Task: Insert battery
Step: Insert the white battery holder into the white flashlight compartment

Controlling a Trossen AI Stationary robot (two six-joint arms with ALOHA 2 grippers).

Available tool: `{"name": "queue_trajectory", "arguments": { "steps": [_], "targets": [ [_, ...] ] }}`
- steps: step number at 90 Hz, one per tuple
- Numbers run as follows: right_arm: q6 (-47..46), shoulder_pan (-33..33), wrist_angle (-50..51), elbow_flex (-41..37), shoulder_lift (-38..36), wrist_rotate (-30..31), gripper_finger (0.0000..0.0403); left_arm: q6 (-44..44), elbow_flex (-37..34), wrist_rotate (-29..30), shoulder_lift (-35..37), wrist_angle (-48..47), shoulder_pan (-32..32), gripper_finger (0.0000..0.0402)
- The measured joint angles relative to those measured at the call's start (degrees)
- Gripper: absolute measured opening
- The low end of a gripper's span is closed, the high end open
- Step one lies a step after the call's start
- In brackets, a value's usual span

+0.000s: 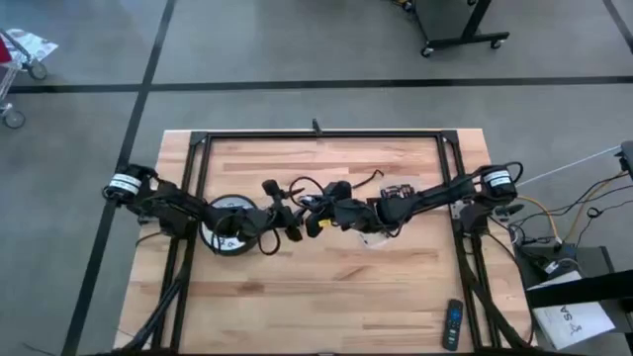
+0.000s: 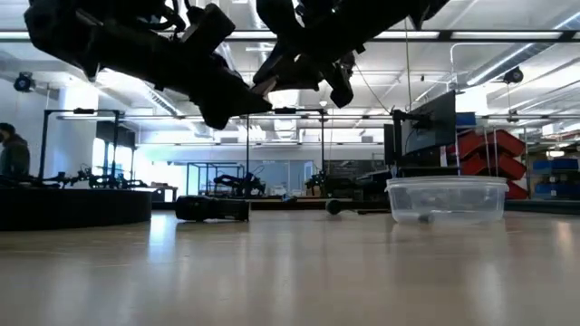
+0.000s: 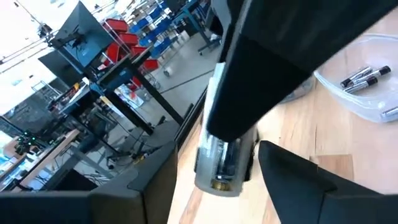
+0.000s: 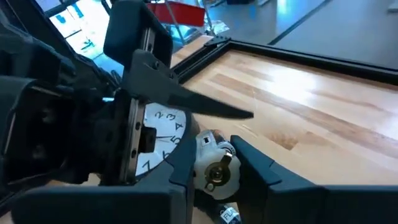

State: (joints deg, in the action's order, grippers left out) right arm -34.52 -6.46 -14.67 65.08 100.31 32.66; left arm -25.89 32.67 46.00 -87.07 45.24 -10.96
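Both arms meet above the middle of the tabletop [image 1: 326,287], raised clear of its surface. The right end effector [image 4: 211,169] is clamped on a whitish plastic battery [image 4: 214,167] holder, with its metal contact end facing the wrist camera between the two fingers. Directly ahead of that end effector, the left end effector [image 1: 287,215] has its fingers open; a white clock [image 4: 163,134] lies flat on the tabletop. Holding the battery holder off the tabletop appears intended to present it for loading, and it is held up clear of the clock. A clear plastic tub [image 3: 367,87] containing loose batteries rests on the tabletop beyond the left end effector. A remote control [image 1: 452,324] lies well apart, near the tabletop edge.
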Motion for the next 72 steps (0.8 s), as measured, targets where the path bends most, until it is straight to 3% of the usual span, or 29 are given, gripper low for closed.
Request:
{"name": "queue_trajectory", "arguments": {
  "steps": [36,57,72],
  "targets": [
    [0.13,-0.02,-0.6,0.0,0.0,-0.18,0.0056,-0.82,0.3,-0.03,0.0,-0.28,0.21,0.0063],
    [1.83,-0.02,-0.58,0.0,0.0,-0.49,0.0094,-0.08,0.3,0.0,0.02,-0.76,0.2,0.0068],
    [5.65,0.0,0.96,0.09,-1.16,-5.67,0.0114,2.52,0.25,0.04,0.02,-5.55,0.2,0.0079]
  ]
}}
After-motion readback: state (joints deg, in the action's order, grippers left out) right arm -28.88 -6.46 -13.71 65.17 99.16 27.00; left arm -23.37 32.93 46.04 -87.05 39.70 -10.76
